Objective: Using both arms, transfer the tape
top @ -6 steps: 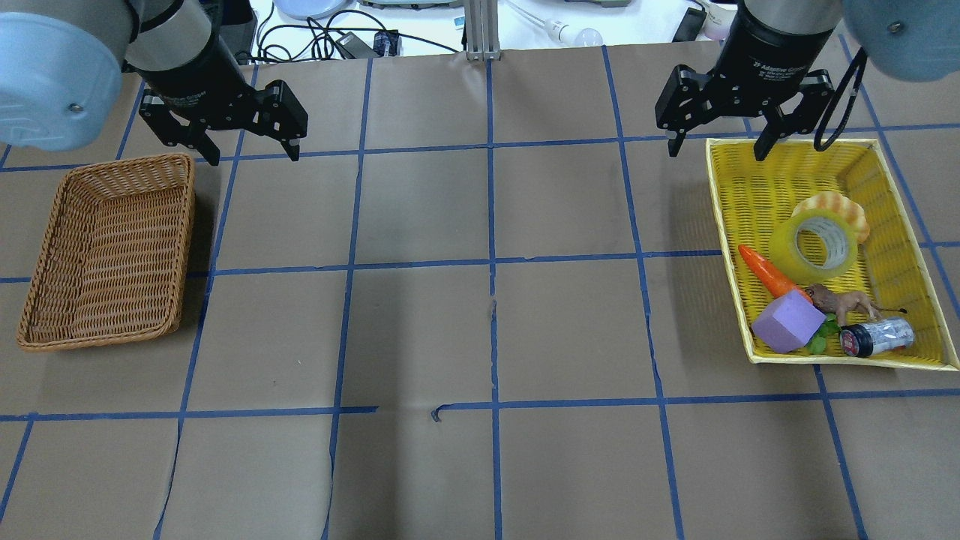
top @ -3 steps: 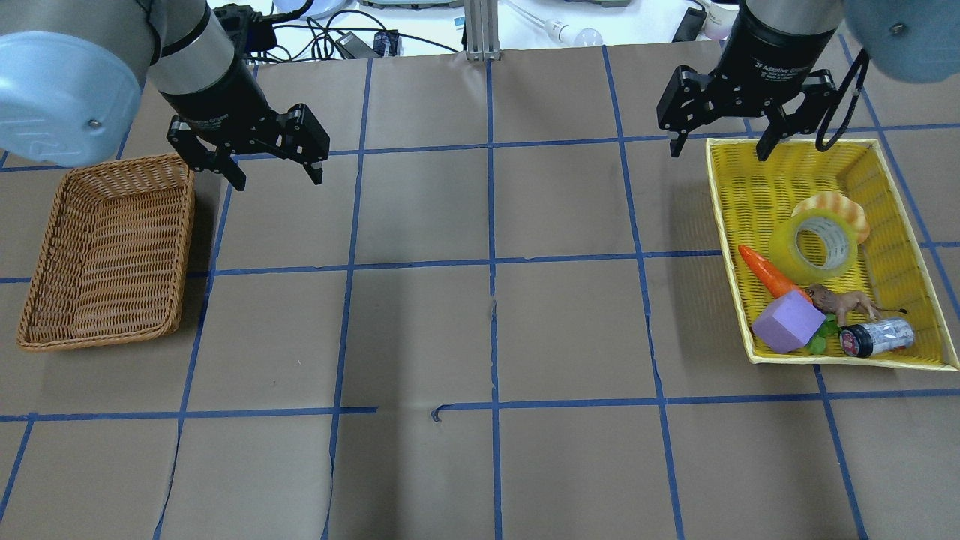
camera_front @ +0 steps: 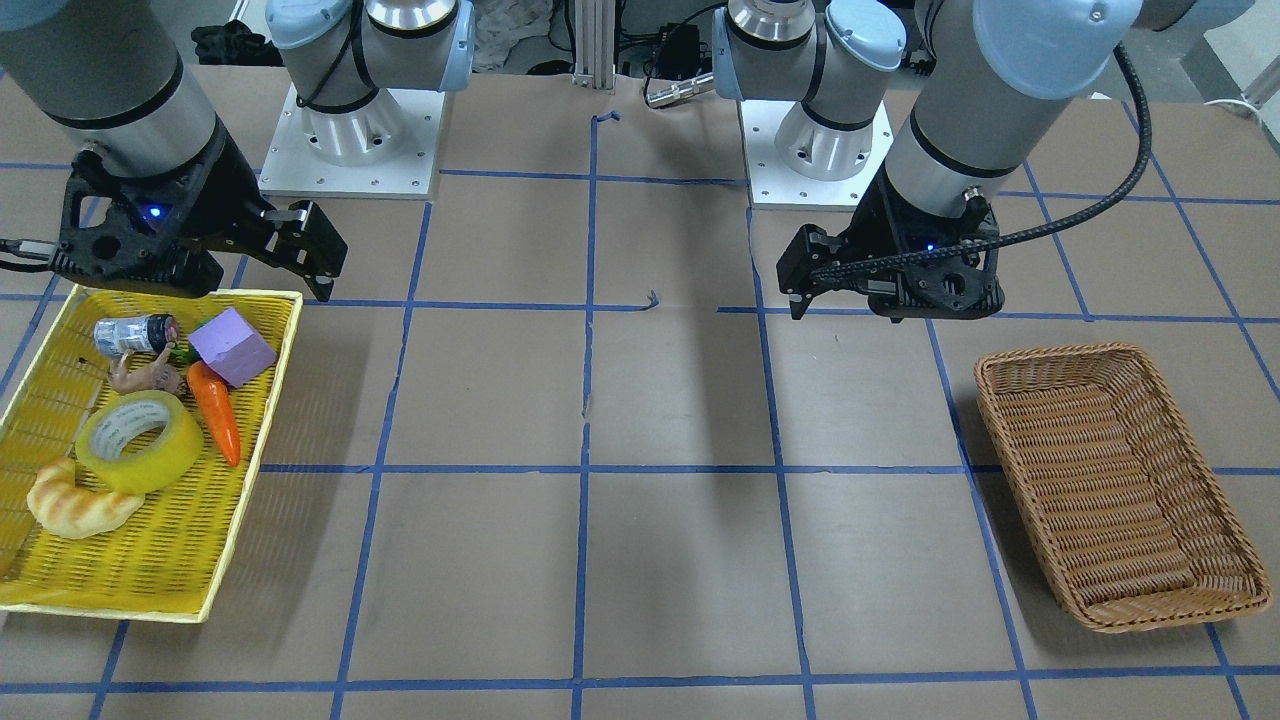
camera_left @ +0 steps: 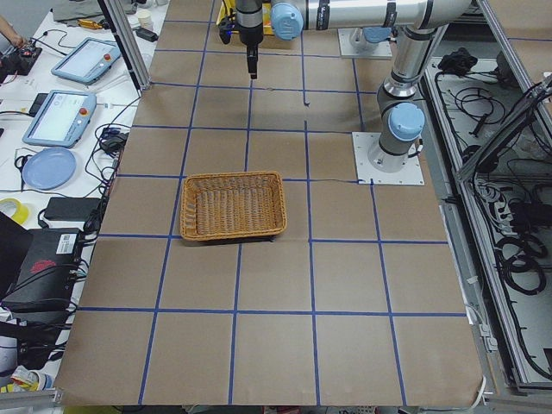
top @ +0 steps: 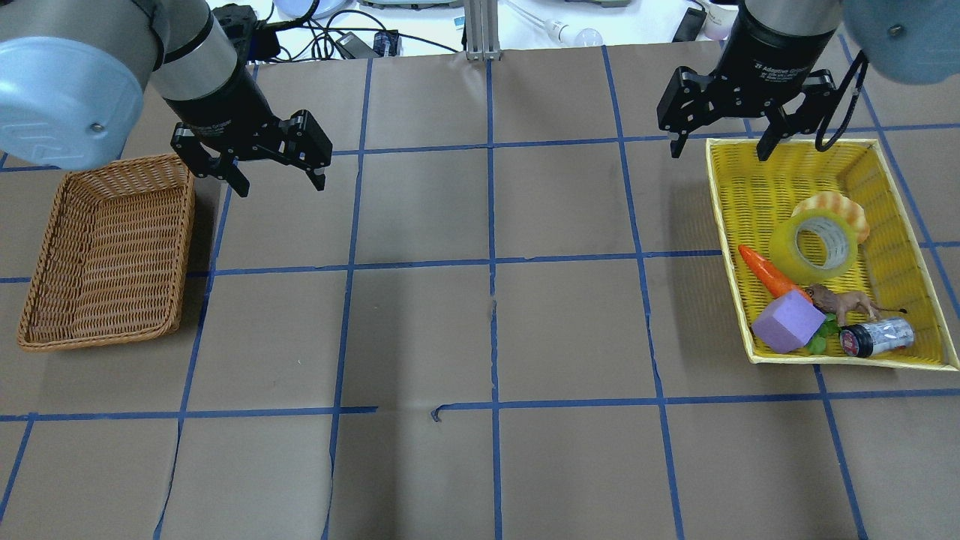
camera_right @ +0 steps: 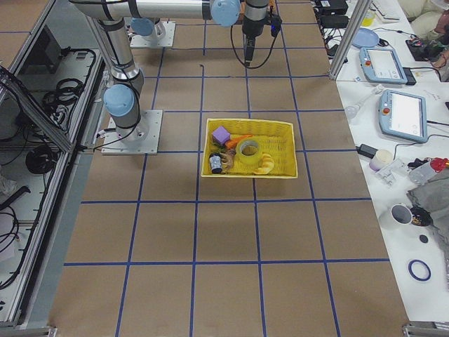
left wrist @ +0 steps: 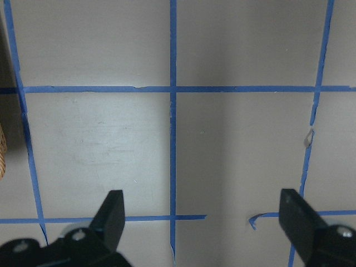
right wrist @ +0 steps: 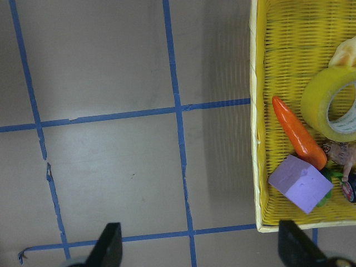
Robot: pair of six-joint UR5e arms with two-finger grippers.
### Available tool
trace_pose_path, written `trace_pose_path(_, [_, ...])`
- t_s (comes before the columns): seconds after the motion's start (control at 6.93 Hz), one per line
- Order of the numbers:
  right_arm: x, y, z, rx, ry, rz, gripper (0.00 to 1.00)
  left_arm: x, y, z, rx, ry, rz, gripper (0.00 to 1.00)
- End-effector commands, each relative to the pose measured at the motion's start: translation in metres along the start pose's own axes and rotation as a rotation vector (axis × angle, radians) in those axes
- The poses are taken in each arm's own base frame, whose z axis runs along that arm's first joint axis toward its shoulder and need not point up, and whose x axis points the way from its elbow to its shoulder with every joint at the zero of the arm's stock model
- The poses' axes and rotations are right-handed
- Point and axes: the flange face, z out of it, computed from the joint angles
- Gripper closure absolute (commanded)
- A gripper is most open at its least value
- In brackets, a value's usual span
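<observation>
Our left claw [top: 281,184] has slid inward; both it and our right claw [top: 718,152] gape empty above the brown, blue-gridded counter [top: 420,330], cables [top: 315,34] cluttering the bench [top: 645,22] beyond.

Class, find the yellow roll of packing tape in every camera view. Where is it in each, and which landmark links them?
Front-facing: yellow packing-tape roll lower left, in the yellow woven basket.
Overhead: roll at right, mid-height.
Exterior left: cannot be made out.
Exterior right: roll at centre.
Left wrist: not in it.
Right wrist: roll at right edge, cropped.
Landmark: orange toy carrot alongside it.
</observation>
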Motion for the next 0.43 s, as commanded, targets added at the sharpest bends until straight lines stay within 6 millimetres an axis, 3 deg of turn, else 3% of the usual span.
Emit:
trace_pose_path(0.0, [0.0002,-0.0001,0.0002,0.001,0.002,-0.001,0.0,-0.0006,-0.0004,0.0,0.002,-0.002,0.001,0.0])
trace_pose_path(0.29, [-0.0002,-0.0007,-0.0004,0.007,-0.001,-0.001,0.0,-0.0016,-0.0003,0.0009,-0.001,-0.003,0.0,0.0])
